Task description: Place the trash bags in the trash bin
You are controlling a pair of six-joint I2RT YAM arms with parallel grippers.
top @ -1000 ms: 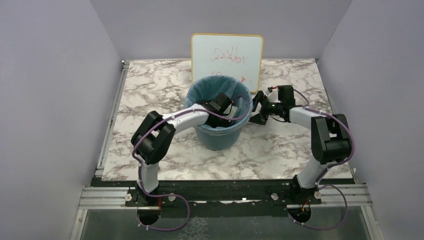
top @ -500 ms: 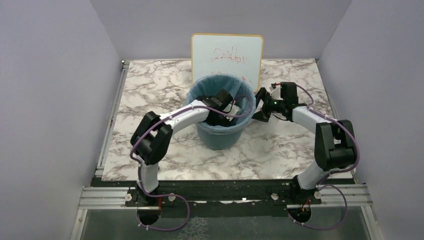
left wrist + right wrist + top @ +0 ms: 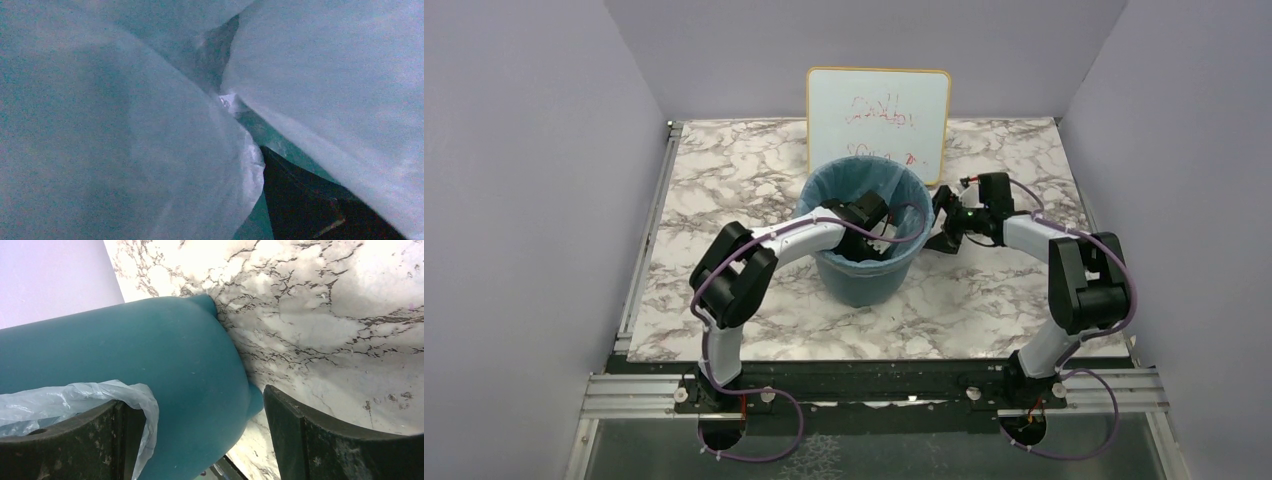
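The left end effector (image 3: 871,228) reaches down inside the trash bin (image 3: 864,275), folds of the trash bag (image 3: 150,150) pressing all around it; only one dark finger (image 3: 310,205) shows, so its opening cannot be told. The right end effector (image 3: 210,435) sits just outside the bin's right wall, fingers spread wide, holding nothing, the bag's edge draped by its left finger. Beyond stands a whiteboard (image 3: 878,115) on the marble counter (image 3: 724,180).
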